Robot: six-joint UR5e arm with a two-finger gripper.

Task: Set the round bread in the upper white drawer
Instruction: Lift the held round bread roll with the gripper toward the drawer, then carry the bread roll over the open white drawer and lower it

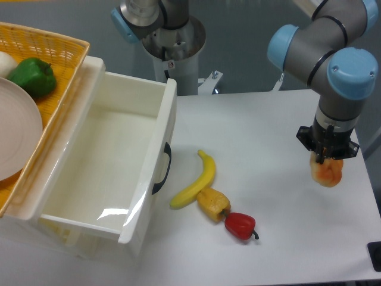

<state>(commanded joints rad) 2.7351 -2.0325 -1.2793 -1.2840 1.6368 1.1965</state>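
Near the table's (pixel 280 125) right edge, the gripper (pixel 327 159) points straight down with its 2 fingers closed on the top of the round bread (pixel 327 172). The upper white drawer (pixel 101 173) stands pulled open at the left edge. Between them, near the front edge, lie a banana (pixel 195 182), a yellow pepper (pixel 214 204) and a red pepper (pixel 240 225), touching in a row.

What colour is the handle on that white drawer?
Black handle, seen clearly in the fixed camera view.
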